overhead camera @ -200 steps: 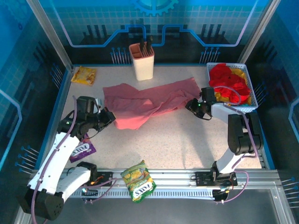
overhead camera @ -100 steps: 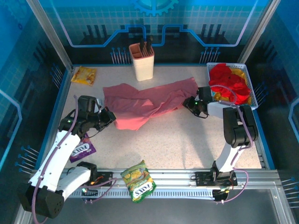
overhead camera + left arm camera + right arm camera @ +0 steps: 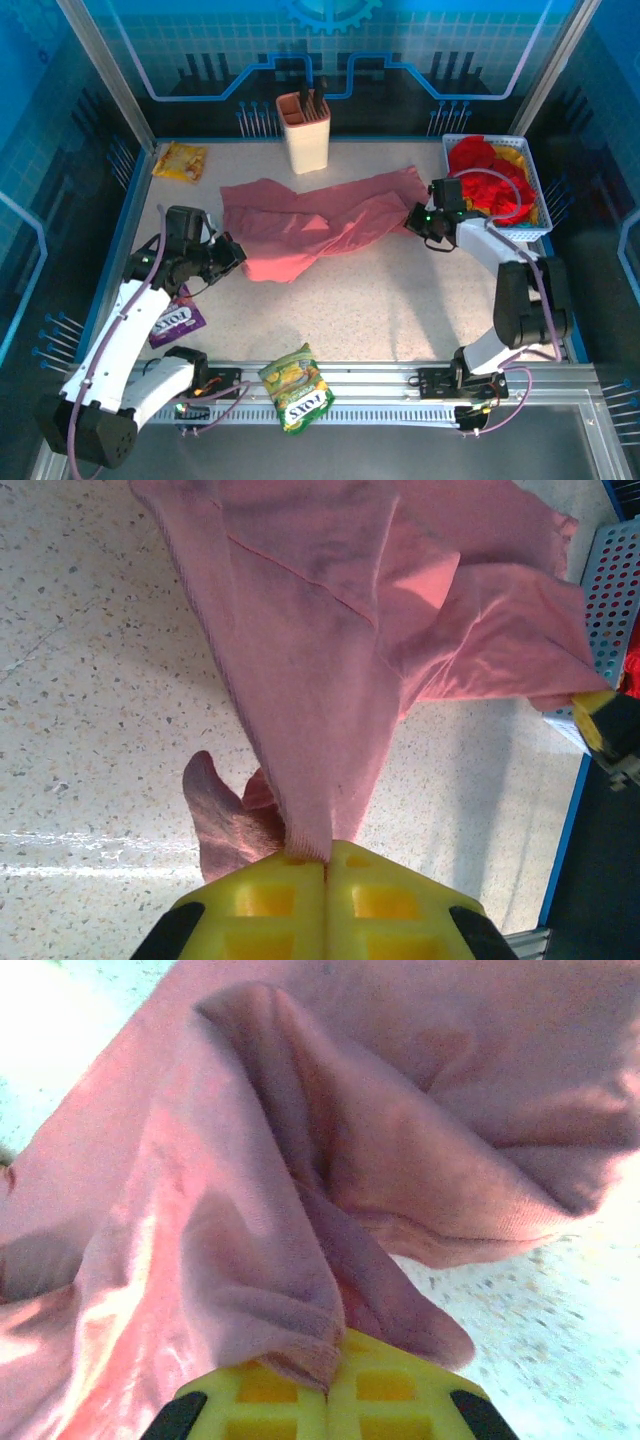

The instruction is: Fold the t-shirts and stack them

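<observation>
A salmon-pink t-shirt [image 3: 310, 220] lies crumpled across the middle of the table. My left gripper [image 3: 238, 252] is shut on its near-left edge; in the left wrist view the cloth [image 3: 340, 630] runs up from between the closed yellow jaws [image 3: 325, 855]. At the shirt's right end, my right gripper [image 3: 412, 218] is shut on a bunched fold, and the right wrist view shows pink cloth [image 3: 400, 1110] pinched between its jaws [image 3: 335, 1360]. Red and yellow t-shirts [image 3: 490, 180] are heaped in the basket at the back right.
The white mesh basket [image 3: 541, 205] stands just behind my right arm. A beige knife holder [image 3: 304, 130] stands at the back centre. A yellow snack packet [image 3: 180, 160] lies back left, a purple packet [image 3: 175, 322] under my left arm, a green packet [image 3: 295, 385] on the front rail.
My right gripper has shut on the right end of the pink shirt and risen slightly. The left gripper has held its grip and stayed in place.
</observation>
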